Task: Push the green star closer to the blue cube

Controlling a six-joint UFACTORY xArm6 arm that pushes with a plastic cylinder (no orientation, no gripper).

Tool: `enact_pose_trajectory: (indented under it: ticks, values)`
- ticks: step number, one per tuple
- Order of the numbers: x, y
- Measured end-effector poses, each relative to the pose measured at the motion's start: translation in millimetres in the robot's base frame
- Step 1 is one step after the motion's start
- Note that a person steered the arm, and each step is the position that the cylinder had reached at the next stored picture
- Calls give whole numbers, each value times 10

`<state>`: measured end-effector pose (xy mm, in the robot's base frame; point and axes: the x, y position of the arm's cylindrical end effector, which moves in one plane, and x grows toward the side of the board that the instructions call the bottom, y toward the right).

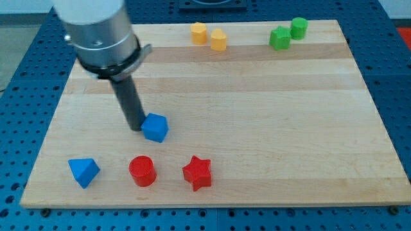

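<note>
**Tip at blue cube; green star far off**

Wood table on blue pegboard. My tip sits touching or just beside the left face of the blue cube, left of centre. No pincer on this rig, only the rod, so nothing to report as spread or pressed together.

Green star lies at the far right, touching or just beside a green cylinder. Well apart from the cube, most of the table between them.

Other blocks: two yellow ones at the far edge, centre; blue triangle, red cylinder and red star along the near edge.

Progress, as I judge it: nothing done yet. The star looks untouched; the tip must get round to its far right side and push it near-left.

No brands, labels or writing readable.
</note>
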<state>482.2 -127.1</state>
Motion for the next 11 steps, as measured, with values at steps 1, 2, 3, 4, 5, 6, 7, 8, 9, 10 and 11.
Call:
enact_pose_trajectory:
  ticks: [1,2,3,4,5,6,7,8,9,10,11]
  values:
    - [-11,289]
    - [-11,567]
    - [-29,791]
    - [146,341]
    - [422,379]
    - [410,723]
    - [279,1115]
    - [72,917]
    - [-378,805]
    - [-438,2095]
    - [-845,3228]
